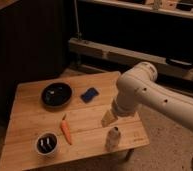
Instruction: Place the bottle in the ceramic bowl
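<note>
Light wooden tabletop, contents logged from its left side. Near the front left edge we note a small white-walled cup with a dark inside; something pale sits in it, which we cannot identify. Further back stands the wide, shallow, glossy black ceramic bowl, upright. Between cup and bottle lies a slim orange carrot, running front to back, touching neither. Right of the bowl and apart from it lies a flat blue rectangular object. Next comes the pale hand, hanging on the thick white arm that enters from the right; it hovers just above and slightly left of the bottle's top. We cannot tell whether the hand is apart or together. The small whitish-beige bottle stands upright near the front right edge, well apart from the bowl.
</note>
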### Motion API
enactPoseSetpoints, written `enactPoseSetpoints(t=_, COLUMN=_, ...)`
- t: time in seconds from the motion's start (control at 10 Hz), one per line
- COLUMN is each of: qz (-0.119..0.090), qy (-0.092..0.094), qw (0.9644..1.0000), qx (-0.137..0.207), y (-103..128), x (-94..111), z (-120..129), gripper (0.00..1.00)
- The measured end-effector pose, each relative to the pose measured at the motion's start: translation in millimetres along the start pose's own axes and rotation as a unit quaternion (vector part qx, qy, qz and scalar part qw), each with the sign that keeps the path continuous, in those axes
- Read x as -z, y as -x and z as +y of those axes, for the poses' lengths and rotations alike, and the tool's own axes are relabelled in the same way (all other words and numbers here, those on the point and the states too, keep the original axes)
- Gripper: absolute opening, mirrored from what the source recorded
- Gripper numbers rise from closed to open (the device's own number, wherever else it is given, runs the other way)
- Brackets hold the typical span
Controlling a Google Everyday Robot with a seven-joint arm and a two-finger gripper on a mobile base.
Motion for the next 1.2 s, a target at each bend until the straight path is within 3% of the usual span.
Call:
enactPoseSetpoints(t=0.3, qz=0.006, qy=-0.026, qw=0.9995, qx=0.016, y=0.5, x=-9.9, z=25.0, gripper=0.80)
enactPoseSetpoints(t=0.7, qz=0.025, qy=-0.034, qw=0.9991, qx=-0.003, y=10.9, x=-31.1, z=8.9, gripper=0.80)
enactPoseSetpoints(t=1.2, qz=0.034, qy=-0.037, qw=0.9983, qx=-0.028, y=1.0, x=-33.5, z=-8.0, gripper=0.80)
